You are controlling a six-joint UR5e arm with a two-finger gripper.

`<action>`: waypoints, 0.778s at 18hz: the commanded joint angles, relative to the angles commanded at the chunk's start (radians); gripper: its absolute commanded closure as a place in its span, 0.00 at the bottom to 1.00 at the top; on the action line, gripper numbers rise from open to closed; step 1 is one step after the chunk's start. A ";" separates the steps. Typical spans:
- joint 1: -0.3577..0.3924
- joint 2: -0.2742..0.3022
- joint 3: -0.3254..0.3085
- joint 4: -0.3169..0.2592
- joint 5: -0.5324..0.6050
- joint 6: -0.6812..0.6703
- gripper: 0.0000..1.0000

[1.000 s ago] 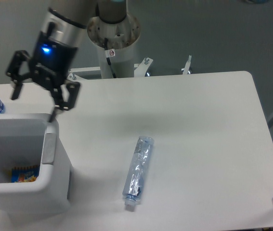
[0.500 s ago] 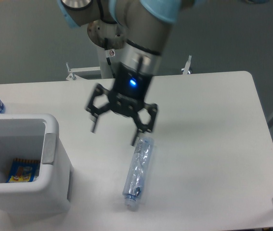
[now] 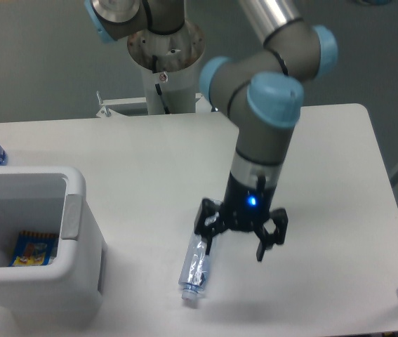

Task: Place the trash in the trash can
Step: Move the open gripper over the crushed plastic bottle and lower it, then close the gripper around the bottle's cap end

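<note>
Shifted right, open tool [image 3: 234, 247] hovers near crushed bottle [image 3: 194, 269].

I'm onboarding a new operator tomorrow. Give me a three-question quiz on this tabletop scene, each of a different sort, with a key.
1. True or false: the snack wrapper already lies inside the white bin.
2. Multiple choice: the crushed bottle is (A) in the bin, (B) flat on the table, (C) lifted by the claw.
3. Fill in: the bottle's white cap points toward the ____ edge of the table.

Key
1. True.
2. B; the claw is open, with one finger beside the bottle's upper end.
3. Near (front).
</note>
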 joint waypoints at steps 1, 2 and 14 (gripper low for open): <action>-0.008 -0.025 0.008 0.003 0.002 0.002 0.00; -0.020 -0.046 0.012 0.009 0.005 0.003 0.00; -0.127 -0.161 0.006 0.046 0.161 0.003 0.00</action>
